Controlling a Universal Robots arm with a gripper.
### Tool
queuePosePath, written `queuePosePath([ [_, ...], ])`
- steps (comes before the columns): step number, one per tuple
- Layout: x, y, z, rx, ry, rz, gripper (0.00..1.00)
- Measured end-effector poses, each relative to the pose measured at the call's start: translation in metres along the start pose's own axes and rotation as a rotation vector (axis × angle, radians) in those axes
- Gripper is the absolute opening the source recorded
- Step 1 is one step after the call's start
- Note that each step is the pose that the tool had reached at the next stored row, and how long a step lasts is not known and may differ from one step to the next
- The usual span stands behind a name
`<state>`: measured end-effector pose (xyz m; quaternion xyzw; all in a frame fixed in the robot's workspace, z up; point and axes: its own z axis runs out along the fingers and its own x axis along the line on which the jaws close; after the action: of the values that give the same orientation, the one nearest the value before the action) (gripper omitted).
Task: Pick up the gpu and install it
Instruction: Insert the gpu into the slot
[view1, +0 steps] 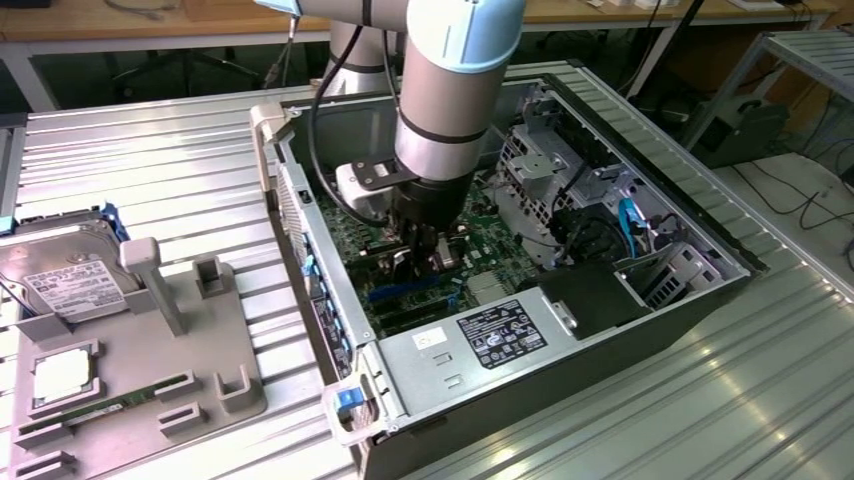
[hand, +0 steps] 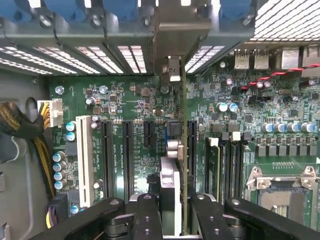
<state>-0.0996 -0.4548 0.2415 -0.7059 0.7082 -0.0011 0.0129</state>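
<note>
The gpu (hand: 183, 150) stands edge-on between my fingers, a thin card running from the gripper to its silvery end bracket (hand: 172, 30) at the case's rear slot panel. My gripper (hand: 172, 202) is shut on it, one black finger (hand: 147, 212) on each side. The card hangs over the green motherboard (hand: 130, 100), in line with the black expansion slots (hand: 191, 145); whether it sits in a slot I cannot tell. In the exterior view the gripper (view1: 411, 255) is down inside the open computer case (view1: 667, 290), holding the dark gpu (view1: 398, 268) over the board.
A white slot (hand: 83, 160), memory sticks (hand: 214, 165) and the CPU socket (hand: 285, 195) lie on either side of the card, with yellow and black cables (hand: 20, 125) at the case wall. Outside the case a grey fixture (view1: 147, 370) holds a hard drive (view1: 60, 275) and a memory stick (view1: 100, 408).
</note>
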Motion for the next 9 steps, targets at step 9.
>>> queuePosePath([
  [9,0.0008,0.0000,0.0013,-0.0001,0.0012,0.000,0.28],
])
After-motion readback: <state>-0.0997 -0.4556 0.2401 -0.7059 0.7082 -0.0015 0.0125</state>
